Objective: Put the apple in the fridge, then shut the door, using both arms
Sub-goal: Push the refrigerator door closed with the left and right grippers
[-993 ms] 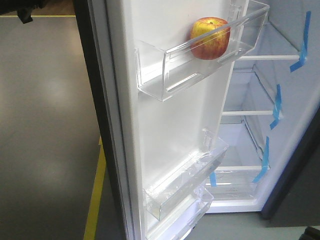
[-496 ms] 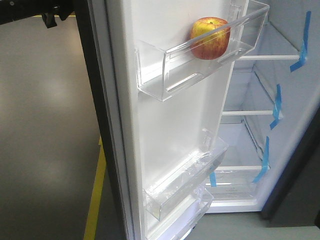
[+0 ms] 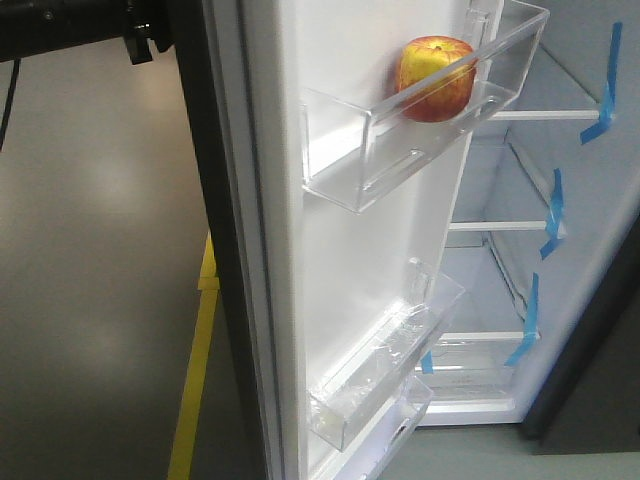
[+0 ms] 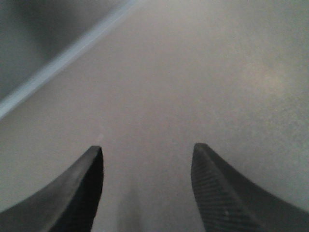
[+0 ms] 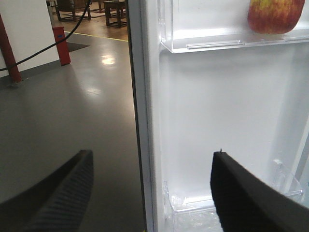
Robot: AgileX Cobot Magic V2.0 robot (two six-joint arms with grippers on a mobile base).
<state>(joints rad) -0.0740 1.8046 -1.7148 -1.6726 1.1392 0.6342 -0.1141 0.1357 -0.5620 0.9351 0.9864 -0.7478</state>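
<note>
The apple [image 3: 437, 78], red with yellow patches, sits in the upper clear bin [image 3: 400, 150] on the white inner face of the door [image 3: 340, 260]. It also shows at the top right of the right wrist view as the apple [image 5: 275, 14]. The fridge [image 3: 500, 230] stands open, with white shelves and blue tape strips. My right gripper [image 5: 152, 154] is open and empty, its fingers on either side of the door's edge [image 5: 140, 121] but well short of it. My left arm [image 3: 90, 22] reaches in at the top left, behind the door's dark outer side. My left gripper [image 4: 147, 150] is open and empty, facing a blurred grey surface.
A yellow floor line [image 3: 195, 370] runs beside the door's foot on the grey floor [image 3: 90, 260]. Lower door bins [image 3: 390, 370] jut toward the fridge's inside. A red post [image 5: 61, 46], a black cable [image 5: 43, 48] and furniture [image 5: 113, 10] stand far off.
The door has swung a little toward the fridge, carrying the apple and bins to the right. My left arm has come in from the top left toward the door's outer side.
</note>
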